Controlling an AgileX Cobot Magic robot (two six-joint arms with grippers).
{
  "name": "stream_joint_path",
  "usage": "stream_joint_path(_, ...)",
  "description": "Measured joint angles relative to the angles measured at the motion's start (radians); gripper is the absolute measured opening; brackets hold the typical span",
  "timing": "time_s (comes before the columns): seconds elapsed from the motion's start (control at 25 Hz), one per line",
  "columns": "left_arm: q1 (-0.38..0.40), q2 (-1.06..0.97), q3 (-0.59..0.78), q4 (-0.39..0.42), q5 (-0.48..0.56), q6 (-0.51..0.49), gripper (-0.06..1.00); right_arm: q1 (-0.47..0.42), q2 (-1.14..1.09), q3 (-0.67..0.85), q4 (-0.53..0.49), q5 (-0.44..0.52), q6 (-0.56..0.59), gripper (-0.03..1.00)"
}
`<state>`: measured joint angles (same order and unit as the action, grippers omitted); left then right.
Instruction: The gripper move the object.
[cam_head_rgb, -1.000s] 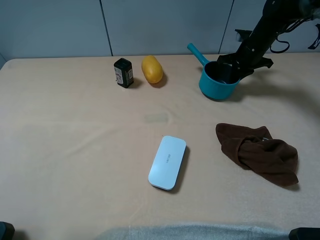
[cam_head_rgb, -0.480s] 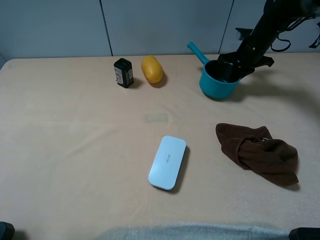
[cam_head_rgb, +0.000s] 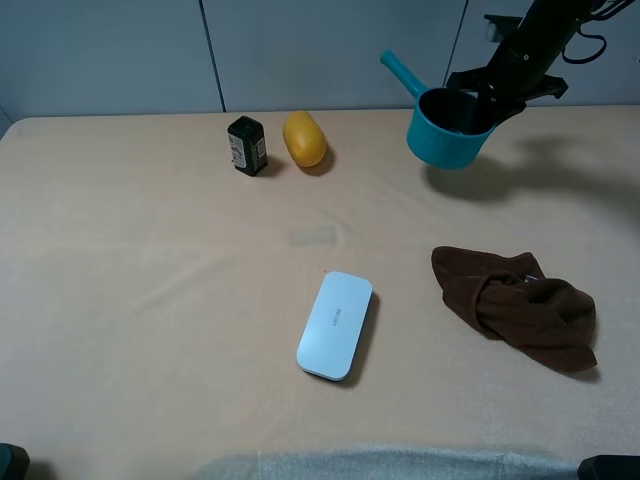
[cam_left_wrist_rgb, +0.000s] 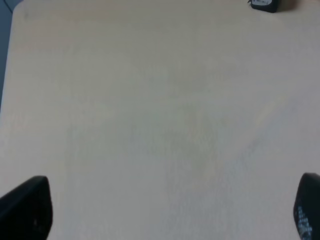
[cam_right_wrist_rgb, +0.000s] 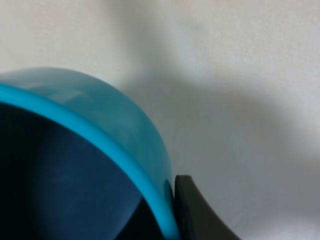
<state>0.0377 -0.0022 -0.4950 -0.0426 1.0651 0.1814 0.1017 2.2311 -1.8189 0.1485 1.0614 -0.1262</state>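
Transport seems the step in hand: the right gripper (cam_head_rgb: 482, 103), clamped on the rim of the teal saucepan (cam_head_rgb: 440, 142), holds it clear of the table (cam_head_rgb: 150, 280) at one o'clock; next likely comes a level carry and gentle set-down.

The pan (cam_right_wrist_rgb: 115, 130) fills the lower left of the frame. Its teal wall curves over, and its bright rim sweeps down to bottom centre around the dark inside. One black finger (cam_right_wrist_rgb: 192, 212) of mine lies against the outside of the rim at the bottom edge. Behind is the pale table (cam_right_wrist_rgb: 250, 60), blurred, with a soft grey shadow across it.
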Motion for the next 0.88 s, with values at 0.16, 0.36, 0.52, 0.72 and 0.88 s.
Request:
stream_joint_path(0.16,0.0,0.0,0.0,0.0,0.0,0.0,0.96,0.0,-0.029,-0.004,-0.003,0.028,0.012,-0.02)
stream_joint_path(0.36,0.0,0.0,0.0,0.0,0.0,0.0,0.96,0.0,-0.066,-0.005,-0.004,0.072,0.012,-0.02)
stream_joint_path(0.52,0.0,0.0,0.0,0.0,0.0,0.0,0.96,0.0,-0.092,-0.005,-0.004,0.107,0.012,-0.02)
stream_joint_path(0.72,0.0,0.0,0.0,0.0,0.0,0.0,0.96,0.0,-0.137,-0.005,-0.004,0.134,0.017,-0.02)
stream_joint_path(0.88,0.0,0.0,0.0,0.0,0.0,0.0,0.96,0.0,-0.167,-0.005,-0.004,0.149,0.025,-0.02)
